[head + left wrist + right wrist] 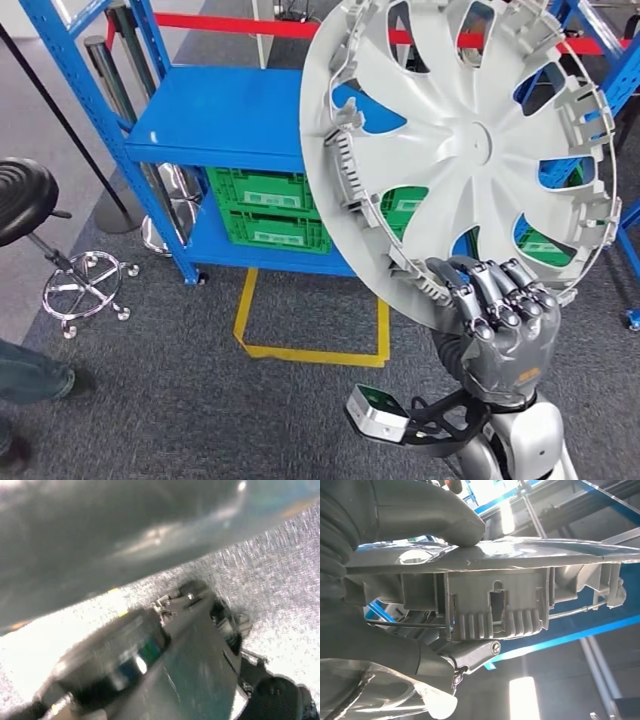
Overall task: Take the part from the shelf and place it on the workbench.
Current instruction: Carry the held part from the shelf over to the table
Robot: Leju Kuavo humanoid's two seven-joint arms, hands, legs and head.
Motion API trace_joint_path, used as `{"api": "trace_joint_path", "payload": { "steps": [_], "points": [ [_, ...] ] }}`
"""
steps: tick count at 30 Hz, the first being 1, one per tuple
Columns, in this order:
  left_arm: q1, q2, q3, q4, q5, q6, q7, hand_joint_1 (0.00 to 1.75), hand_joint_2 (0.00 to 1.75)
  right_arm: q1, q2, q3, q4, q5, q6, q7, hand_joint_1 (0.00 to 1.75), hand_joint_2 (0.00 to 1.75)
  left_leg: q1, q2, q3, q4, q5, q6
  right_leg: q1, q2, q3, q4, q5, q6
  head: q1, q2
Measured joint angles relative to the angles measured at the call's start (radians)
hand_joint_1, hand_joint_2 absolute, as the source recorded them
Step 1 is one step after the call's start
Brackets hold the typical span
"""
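Observation:
The part is a large grey wheel cover (460, 140) with curved spokes, held upright and tilted in front of the blue shelf (219, 115). My right hand (502, 320) grips its lower rim from below, fingers curled over the edge. In the right wrist view the thick thumb (425, 510) presses on one face of the rim (497, 600) and the fingers (395, 655) clamp the other side. In the left wrist view a blurred grey mass (94, 535) lies over the speckled carpet (271, 570); I cannot tell how my left hand stands.
Green crates (264, 205) fill the shelf's lower level. A yellow taped square (317, 350) marks the carpet before it. At the left are a black stool (23, 195) on a chrome base and a person's leg (30, 375). A red barrier tape (226, 22) runs behind.

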Motion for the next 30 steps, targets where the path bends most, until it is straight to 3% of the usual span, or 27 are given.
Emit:
{"api": "trace_joint_path", "payload": {
  "steps": [2,3,4,5,7,9,11,13,14,16,18,19,20,21,23,25,26,28,29,30],
  "points": [
    [-0.005,0.003,0.000,0.000,-0.005,0.000,0.002,0.00,0.00,0.008,0.000,-0.006,-0.004,0.000,0.000,-0.004,1.75,1.75,-0.001,0.002,-0.025,0.008,0.016,0.008,-0.001,0.003,-0.038,0.127,-0.091,0.005,0.005,0.000],
    [-0.007,0.003,-0.001,0.000,-0.010,0.000,0.003,0.00,0.00,0.013,0.000,-0.009,-0.006,0.000,0.000,-0.005,1.75,1.75,-0.002,0.002,-0.040,0.015,0.022,0.009,-0.002,0.003,-0.050,0.190,-0.118,0.008,0.005,0.000],
    [-0.009,0.003,-0.001,0.000,-0.015,-0.001,0.006,0.00,0.00,0.019,0.000,-0.013,-0.010,0.000,0.000,-0.006,1.75,1.75,-0.002,0.002,-0.055,0.022,0.028,0.008,-0.002,0.003,-0.049,0.226,-0.123,0.011,0.006,0.000],
    [-0.011,0.003,-0.003,0.000,-0.020,-0.001,0.008,0.00,0.00,0.025,0.000,-0.016,-0.014,0.000,0.000,-0.008,1.75,1.75,-0.001,0.003,-0.070,0.031,0.033,0.007,-0.003,0.003,-0.032,0.227,-0.109,0.014,0.006,0.000],
    [-0.014,0.001,-0.007,0.000,-0.030,-0.002,0.015,0.00,0.00,0.033,0.001,-0.021,-0.023,0.000,0.000,-0.011,1.75,1.75,0.001,0.003,-0.099,0.050,0.042,0.000,-0.006,0.002,0.048,0.125,-0.063,0.018,0.006,0.000],
    [-0.017,-0.001,-0.014,0.000,-0.037,-0.002,0.018,0.00,0.00,0.037,0.002,-0.022,-0.030,0.000,0.000,-0.015,1.75,1.75,0.000,0.002,-0.124,0.070,0.051,-0.011,-0.006,0.004,0.130,0.001,-0.055,0.014,0.007,0.000],
    [-0.018,-0.002,-0.021,0.000,-0.041,-0.002,0.019,0.00,0.00,0.040,0.003,-0.023,-0.035,0.000,0.000,-0.019,1.75,1.75,-0.002,0.001,-0.137,0.078,0.066,-0.021,-0.001,0.006,0.150,-0.037,-0.063,0.003,0.006,0.000],
    [-0.019,-0.002,-0.025,0.000,-0.042,-0.002,0.019,0.00,0.00,0.043,0.006,-0.023,-0.039,0.000,0.000,-0.021,1.75,1.75,-0.001,0.000,-0.145,0.079,0.074,-0.033,-0.002,0.005,0.131,-0.034,-0.049,-0.013,0.005,0.000],
    [-0.020,-0.002,-0.026,0.000,-0.042,-0.002,0.019,0.00,0.00,0.043,0.008,-0.023,-0.040,0.000,0.000,-0.022,1.75,1.75,0.000,-0.001,-0.151,0.089,0.057,-0.040,-0.003,0.003,0.120,-0.034,-0.040,-0.024,0.004,0.000],
    [-0.021,-0.002,-0.027,0.000,-0.044,-0.002,0.019,0.00,0.00,0.043,0.010,-0.023,-0.043,0.000,0.000,-0.023,1.75,1.75,0.004,-0.002,-0.169,0.160,-0.033,-0.052,-0.005,-0.001,0.097,-0.035,-0.018,-0.042,0.001,0.000],
    [-0.021,-0.002,-0.029,0.000,-0.049,-0.002,0.020,0.00,0.00,0.043,0.011,-0.023,-0.046,0.000,0.000,-0.023,1.75,1.75,0.007,-0.002,-0.189,0.287,-0.126,-0.059,-0.003,-0.001,0.068,-0.034,0.008,-0.049,-0.001,0.000],
    [-0.021,-0.002,-0.030,0.000,-0.051,-0.002,0.020,0.00,0.00,0.044,0.011,-0.023,-0.047,0.000,0.000,-0.023,1.75,1.75,0.008,-0.002,-0.189,0.337,-0.140,-0.060,-0.003,-0.001,0.051,-0.033,0.021,-0.049,-0.001,0.000],
    [-0.021,-0.002,-0.031,0.000,-0.053,-0.002,0.020,0.00,0.00,0.045,0.011,-0.023,-0.048,0.000,0.000,-0.023,1.75,1.75,0.009,-0.002,-0.178,0.360,-0.130,-0.060,-0.002,-0.001,0.033,-0.033,0.034,-0.049,-0.002,0.000],
    [-0.021,-0.002,-0.033,0.000,-0.054,-0.002,0.021,0.00,0.00,0.047,0.011,-0.023,-0.050,0.000,0.000,-0.022,1.75,1.75,0.009,-0.002,-0.151,0.350,-0.102,-0.058,0.000,-0.001,0.017,-0.032,0.046,-0.047,-0.002,0.000],
    [-0.022,-0.002,-0.037,0.000,-0.058,-0.002,0.022,0.00,0.00,0.051,0.011,-0.023,-0.056,0.000,0.000,-0.020,1.75,1.75,0.007,-0.003,-0.051,0.236,-0.055,-0.046,0.002,-0.001,-0.010,-0.031,0.071,-0.043,-0.002,0.000],
    [-0.023,-0.003,-0.043,0.000,-0.060,-0.001,0.023,0.00,0.00,0.056,0.011,-0.024,-0.064,0.000,0.000,-0.018,1.75,1.75,0.002,-0.004,0.058,0.077,-0.070,-0.033,0.004,-0.002,-0.023,-0.033,0.094,-0.036,0.000,0.000],
    [-0.023,-0.003,-0.045,0.000,-0.060,-0.001,0.023,0.00,0.00,0.058,0.011,-0.024,-0.068,0.000,0.000,-0.018,1.75,1.75,-0.002,-0.005,0.086,0.028,-0.080,-0.028,0.003,-0.003,-0.025,-0.038,0.107,-0.030,-0.001,0.000],
    [-0.021,-0.006,-0.049,0.001,-0.061,-0.001,0.024,0.00,0.00,0.063,0.011,-0.026,-0.073,0.000,0.000,-0.019,1.75,1.75,-0.005,-0.004,0.081,-0.001,-0.066,-0.019,-0.002,-0.004,-0.031,-0.051,0.131,-0.018,-0.002,0.000],
    [-0.019,-0.006,-0.050,0.001,-0.061,-0.001,0.024,0.00,0.00,0.066,0.010,-0.028,-0.074,0.000,0.000,-0.019,1.75,1.75,-0.004,-0.002,0.069,-0.006,-0.051,-0.011,-0.002,-0.002,-0.038,-0.047,0.122,-0.012,-0.002,0.000],
    [-0.017,-0.006,-0.050,0.002,-0.061,-0.001,0.025,0.00,0.00,0.069,0.010,-0.030,-0.074,0.000,0.000,-0.019,1.75,1.75,-0.003,0.001,0.055,-0.010,-0.035,-0.004,-0.002,0.000,-0.049,-0.028,0.089,-0.009,0.000,0.000]
  ]
}}
